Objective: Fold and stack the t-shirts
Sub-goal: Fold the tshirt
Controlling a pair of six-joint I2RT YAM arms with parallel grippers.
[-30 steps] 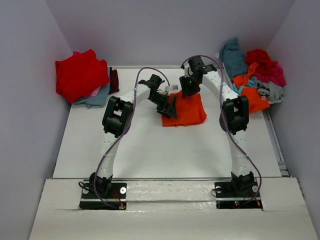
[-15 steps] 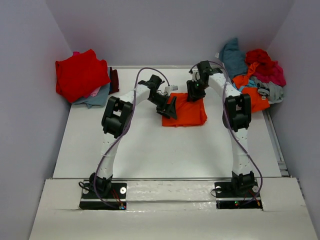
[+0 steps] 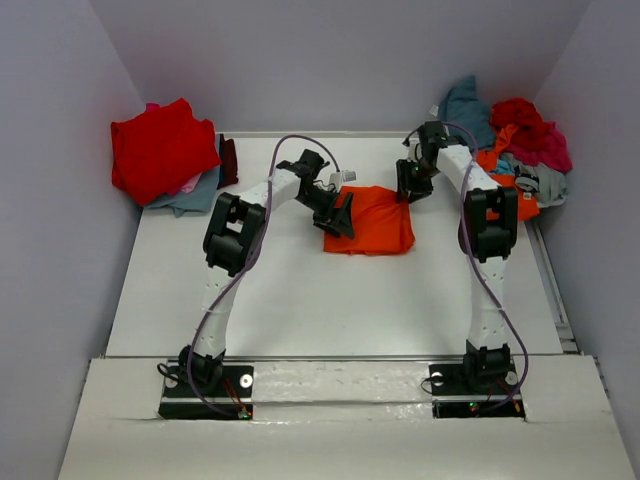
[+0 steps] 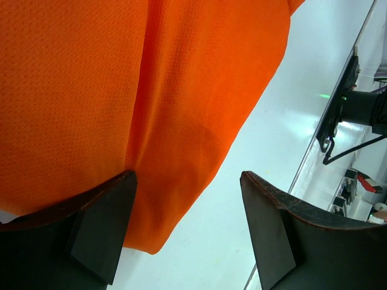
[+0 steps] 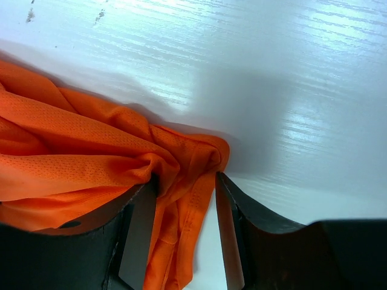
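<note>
Loosely folded orange mesh t-shirt (image 3: 375, 222); right tool (image 5: 186, 184) part open at bunched corner, left tool (image 4: 187, 181) spread.

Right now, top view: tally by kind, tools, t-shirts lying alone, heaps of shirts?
Tools, left tool and right tool: 2
Shirts lying alone, the orange t-shirt: 1
Heaps, folded stack with red on top, far left: 1
Heaps, unfolded pile of mixed colours, far right: 1
Total: 5
</note>
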